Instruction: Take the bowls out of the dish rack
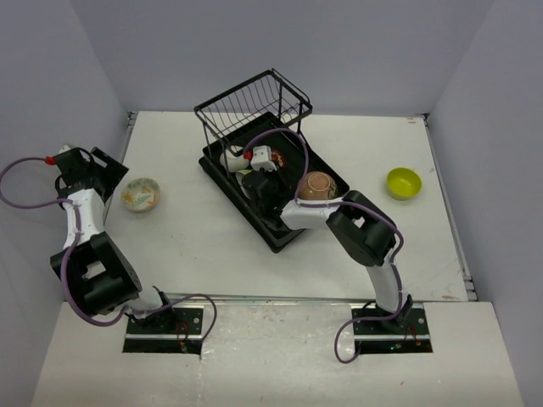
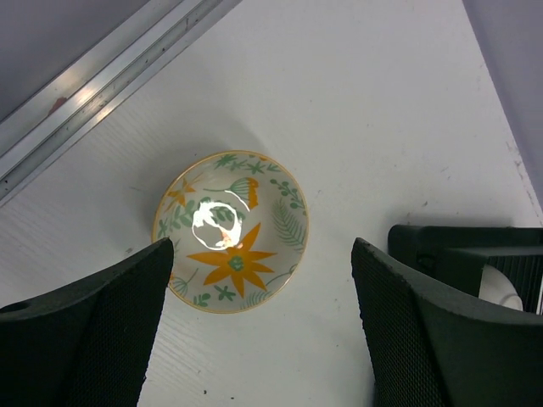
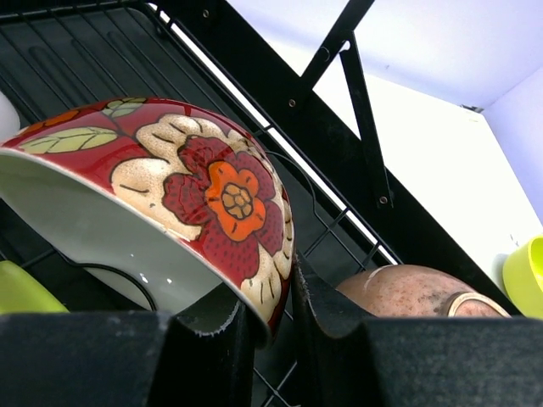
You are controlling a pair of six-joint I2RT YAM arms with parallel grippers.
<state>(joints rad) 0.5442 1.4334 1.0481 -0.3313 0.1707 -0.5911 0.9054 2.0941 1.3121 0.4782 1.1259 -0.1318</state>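
Observation:
The black dish rack (image 1: pixel 222 174) lies mid-table with its wire basket (image 1: pixel 254 102) at the far end. My right gripper (image 1: pixel 265 174) is inside the tray, shut on the rim of a red flowered bowl (image 3: pixel 195 178); the fingertips (image 3: pixel 246 314) pinch its edge. A tan-brown bowl (image 1: pixel 316 186) lies upside down beside it, also in the right wrist view (image 3: pixel 399 288). A lime-green bowl (image 3: pixel 17 288) shows at the lower left. My left gripper (image 2: pixel 261 254) is open above a white bowl with an orange flower (image 2: pixel 231 231) on the table (image 1: pixel 141 194).
A second lime-green bowl (image 1: pixel 404 182) stands on the table to the right of the rack. A white object (image 1: pixel 233 158) lies in the tray near the basket. The rack's corner (image 2: pixel 475 254) shows at the right of the left wrist view. A metal rail (image 2: pixel 102 93) edges the table.

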